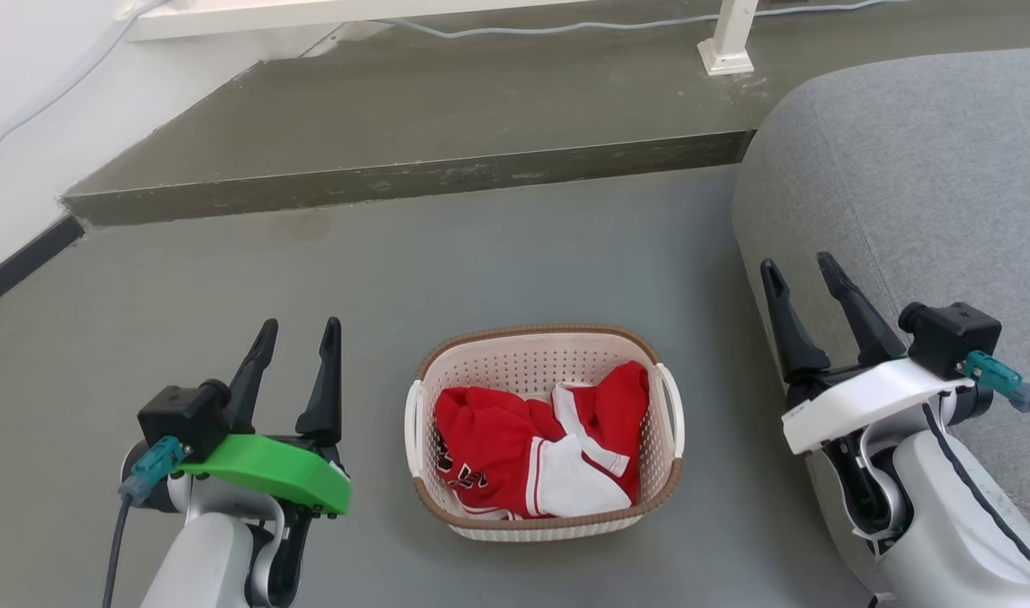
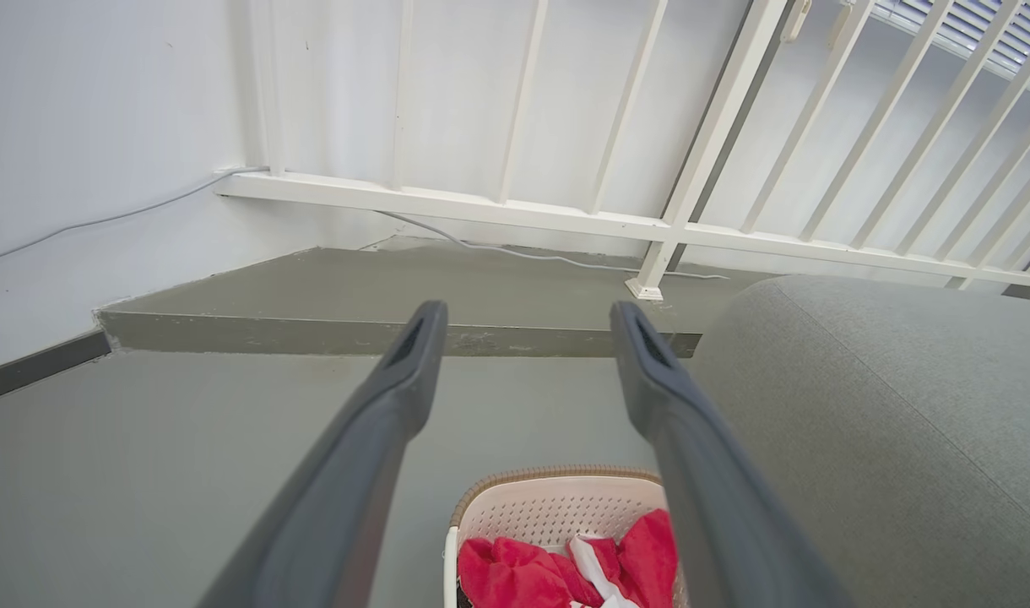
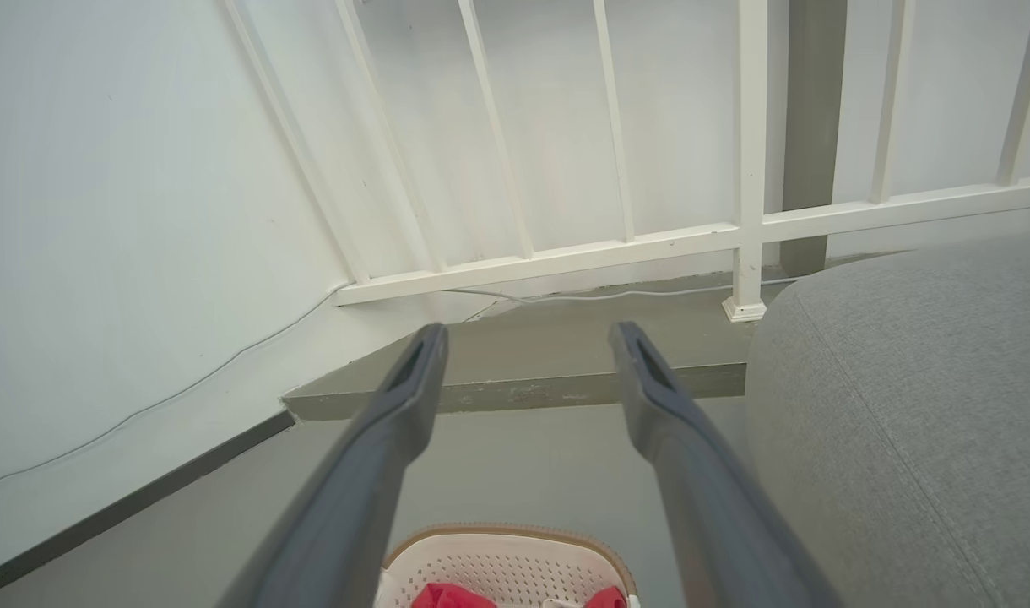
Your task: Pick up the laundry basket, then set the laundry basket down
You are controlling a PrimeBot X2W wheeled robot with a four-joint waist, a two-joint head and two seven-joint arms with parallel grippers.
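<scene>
On the grey floor [image 1: 228,279] sat the laundry basket [image 1: 532,365], flanked by left gripper [image 1: 300,324] and right gripper [image 1: 797,262]: both gaped wide, holding nothing, touching nothing, clear of its handles [image 1: 414,422]. Red-and-white clothes [image 1: 490,439] hid the basket's bottom; both wrist views cut off its near end.

Head cam: high up, looks fwd and down at the floor [image 1: 228,295], laundry basket [image 1: 515,363] low centre, left gripper [image 1: 300,325] and right gripper [image 1: 797,263] flanking it. Wrist cams: lower, nearer the floor, aimed fwd along own fingers [image 2: 380,439] at step [image 2: 312,333] and railing [image 2: 515,211]. All 3 share laundry basket's far rim, step, sofa [image 1: 903,169].
</scene>
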